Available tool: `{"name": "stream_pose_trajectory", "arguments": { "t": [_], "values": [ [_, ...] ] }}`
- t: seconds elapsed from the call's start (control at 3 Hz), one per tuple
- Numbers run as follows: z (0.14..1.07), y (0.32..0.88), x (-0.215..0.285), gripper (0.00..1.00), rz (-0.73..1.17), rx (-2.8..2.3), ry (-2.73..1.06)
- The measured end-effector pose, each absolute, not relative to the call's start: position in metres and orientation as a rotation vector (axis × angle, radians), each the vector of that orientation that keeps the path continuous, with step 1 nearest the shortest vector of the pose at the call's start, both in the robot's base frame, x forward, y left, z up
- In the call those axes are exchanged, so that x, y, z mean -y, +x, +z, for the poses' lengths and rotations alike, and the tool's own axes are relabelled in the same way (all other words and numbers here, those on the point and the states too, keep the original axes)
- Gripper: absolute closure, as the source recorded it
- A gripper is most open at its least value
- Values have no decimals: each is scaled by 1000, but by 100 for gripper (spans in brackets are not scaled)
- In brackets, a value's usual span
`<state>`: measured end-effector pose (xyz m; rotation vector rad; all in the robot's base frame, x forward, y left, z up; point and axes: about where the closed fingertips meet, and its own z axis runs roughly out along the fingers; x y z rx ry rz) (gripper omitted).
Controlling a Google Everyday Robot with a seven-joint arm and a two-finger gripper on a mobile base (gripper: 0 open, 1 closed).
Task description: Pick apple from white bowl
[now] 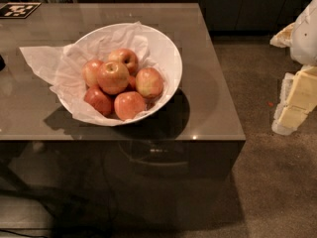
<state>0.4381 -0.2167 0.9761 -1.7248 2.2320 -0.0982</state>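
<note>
The round yellow-green apple with an orange-red blush (113, 77) sat on top of the pile, near the middle of the wide glossy white bowl (171, 58). Its stem dimple faced up and it showed no clear long axis. Five redder apples (130, 104) touched it from around and below, on crumpled white tissue paper (44, 58). The bowl stood on the brown glass-topped desk (213, 103). The pale yellow hand (297, 100) hung beyond the desk's right edge, well apart; it was wide open.

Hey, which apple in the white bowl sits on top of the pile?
The apple in the middle, yellowest, stem dimple up; the redder ones ring it lower in the white bowl. The gripper is at the right edge, beside the table.
</note>
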Motion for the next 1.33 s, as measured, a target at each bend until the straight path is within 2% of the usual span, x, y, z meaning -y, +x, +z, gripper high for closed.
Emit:
{"name": "stream_pose_trajectory", "arguments": {
  "t": [0.33, 1.33],
  "values": [
    [976, 438, 216, 0, -98, -2232, -1725],
    [985, 446, 128, 0, -29, -2184, -1874]
  ]
}}
